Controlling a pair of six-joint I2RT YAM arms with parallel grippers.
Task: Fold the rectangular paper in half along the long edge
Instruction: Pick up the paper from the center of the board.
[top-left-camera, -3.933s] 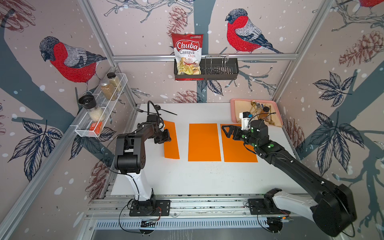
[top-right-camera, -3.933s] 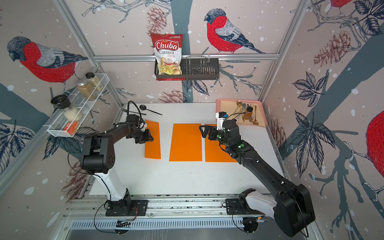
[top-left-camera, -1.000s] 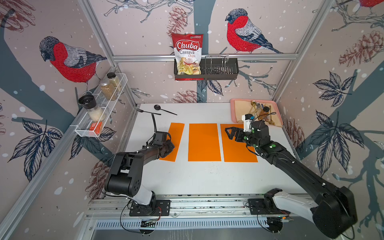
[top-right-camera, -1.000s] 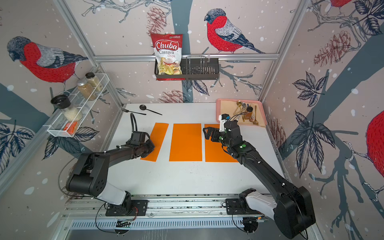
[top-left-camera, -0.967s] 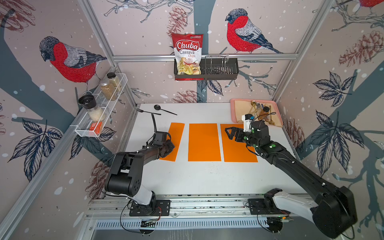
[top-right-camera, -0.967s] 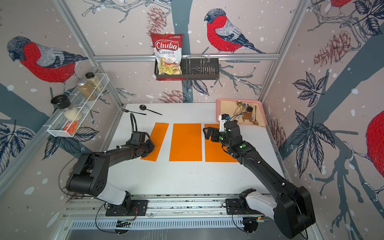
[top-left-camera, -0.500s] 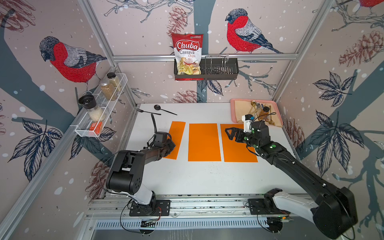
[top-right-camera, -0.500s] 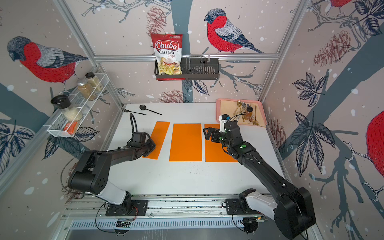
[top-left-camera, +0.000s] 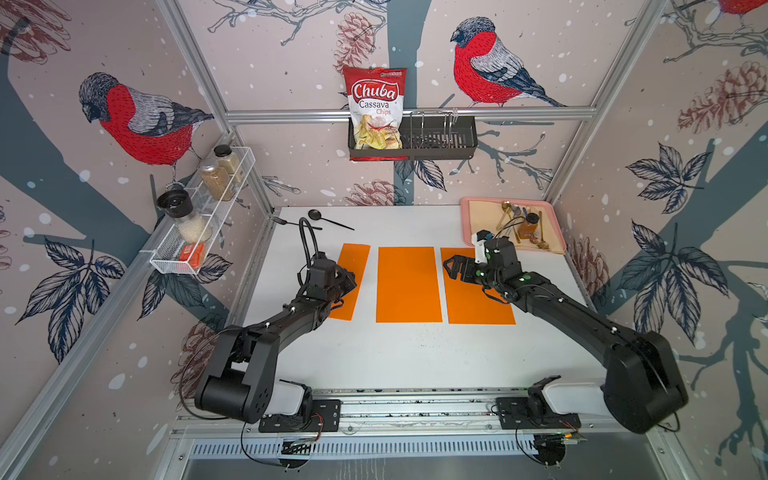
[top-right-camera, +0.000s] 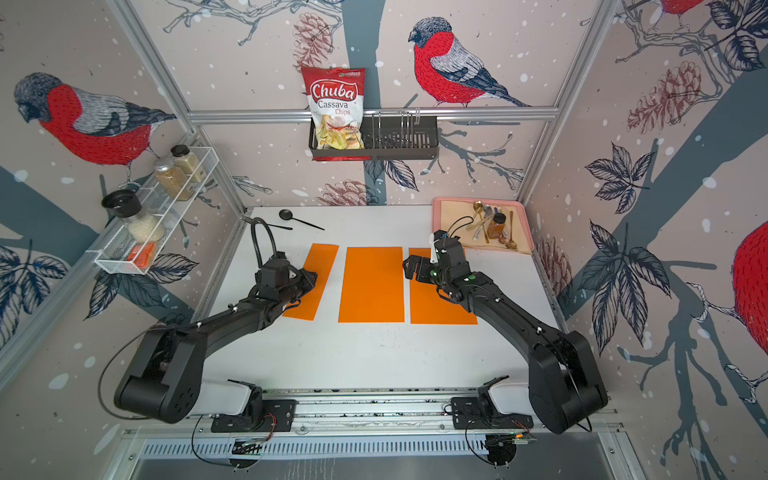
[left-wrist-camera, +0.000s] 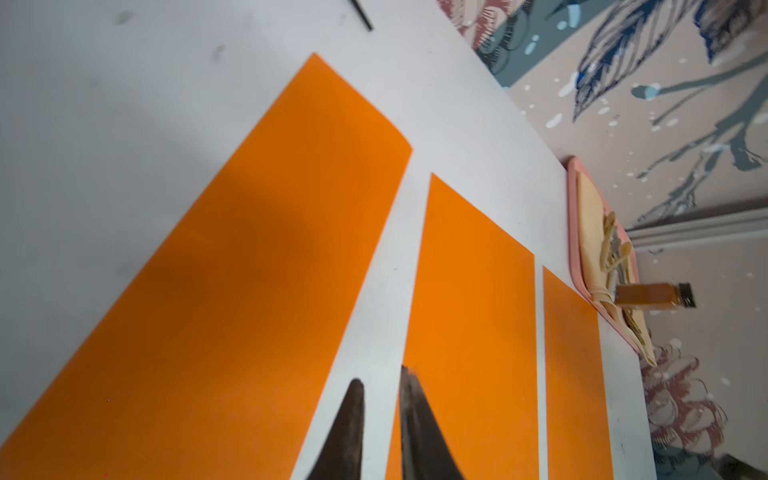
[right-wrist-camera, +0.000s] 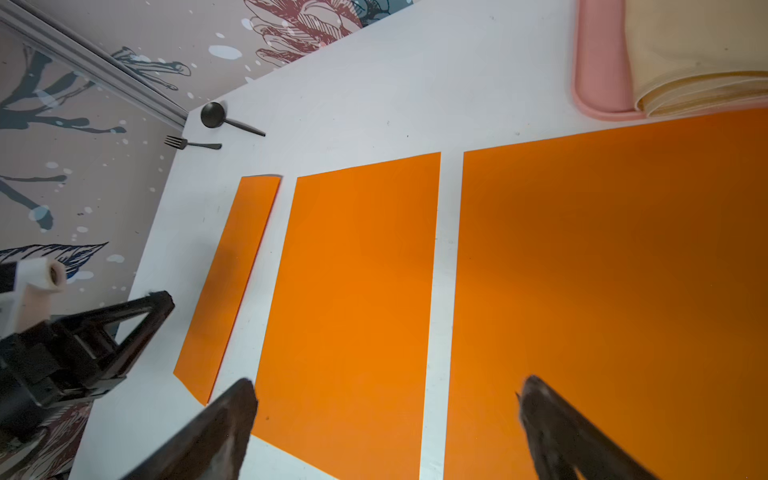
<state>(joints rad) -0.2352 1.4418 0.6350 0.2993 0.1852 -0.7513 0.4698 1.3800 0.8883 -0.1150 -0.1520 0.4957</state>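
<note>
- Tray (top-left-camera: 466, 220): pink, lined with a beige cloth (top-left-camera: 484, 210).
- Tray-side sheet (top-left-camera: 478, 303), middle sheet (top-left-camera: 408, 284) and narrow sheet (top-left-camera: 353, 259) farthest from the tray: plain orange.
- Surface (top-left-camera: 415, 357): white, faint grey smudges.
- Chips bag (top-left-camera: 376, 106): red and white.
- Spoon (top-left-camera: 316, 215) and fork (top-left-camera: 282, 221): black.
- Walls (top-left-camera: 291, 62): pale pink, red-breasted grey birds, dark blue leaves.

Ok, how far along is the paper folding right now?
Done: the left orange sheet lies narrow, apparently folded in half lengthwise. In hand: the left hand is in the air above it, jaws slightly apart, gripping nothing. Left: pulling that hand clear; the middle sheet and right sheet lie unfolded, the right hand open over the latter.
</note>
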